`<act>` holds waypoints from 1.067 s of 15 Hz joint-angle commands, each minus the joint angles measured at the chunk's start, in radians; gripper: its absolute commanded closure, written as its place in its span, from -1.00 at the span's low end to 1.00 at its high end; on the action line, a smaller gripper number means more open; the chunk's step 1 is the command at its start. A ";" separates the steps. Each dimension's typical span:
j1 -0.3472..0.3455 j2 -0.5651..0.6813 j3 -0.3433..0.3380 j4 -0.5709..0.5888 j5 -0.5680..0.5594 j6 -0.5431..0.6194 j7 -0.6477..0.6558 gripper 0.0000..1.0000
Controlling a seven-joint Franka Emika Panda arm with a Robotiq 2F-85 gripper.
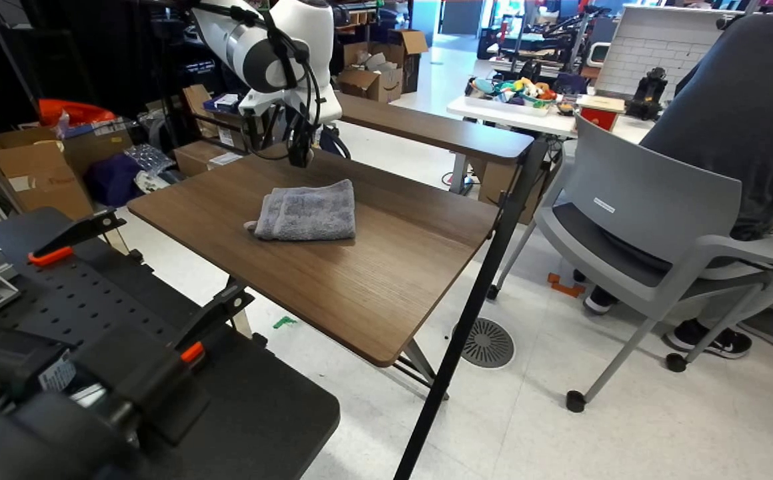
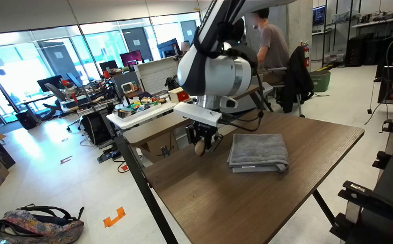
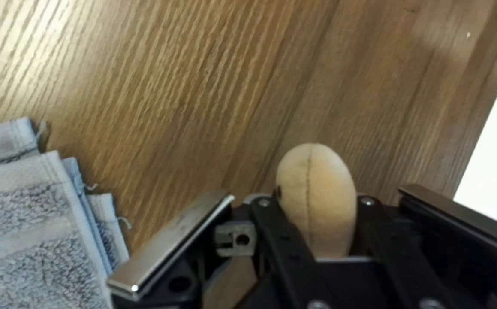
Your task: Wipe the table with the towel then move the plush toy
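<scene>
The folded grey towel (image 1: 309, 215) lies on the brown wood-grain table (image 1: 386, 300). In an exterior view, the towel (image 2: 259, 150) is to the right of my gripper (image 2: 203, 144). In the wrist view, the towel (image 3: 29, 257) fills the lower left over the table (image 3: 179, 98). My gripper (image 3: 315, 201) is shut on the tan plush toy (image 3: 312, 184), whose rounded end stands out past the fingers. The toy also shows below the gripper in an exterior view (image 2: 199, 148). It looks raised near the table's far edge; the exact height is unclear. The toy is hidden in the remaining exterior view.
A narrower table (image 1: 426, 127) stands beyond the far edge, also seen in an exterior view (image 2: 155, 128). A black metal leg (image 1: 473, 320) rises past the table's corner. A grey chair (image 1: 653, 213) and a black bench with clamps (image 1: 159, 373) stand nearby.
</scene>
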 commanded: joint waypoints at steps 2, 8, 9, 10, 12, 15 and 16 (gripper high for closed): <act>-0.005 0.003 0.041 0.042 0.002 -0.022 0.002 0.95; -0.003 0.017 0.033 0.051 -0.007 -0.029 0.016 0.37; -0.004 0.017 0.029 0.050 -0.009 -0.034 0.018 0.25; -0.002 0.011 0.015 0.044 -0.019 -0.060 0.024 0.14; -0.006 0.000 -0.004 0.031 -0.035 -0.117 0.020 -0.16; -0.024 -0.029 -0.031 -0.003 -0.060 -0.186 0.002 -0.58; -0.029 -0.043 -0.046 -0.012 -0.075 -0.220 0.003 -0.76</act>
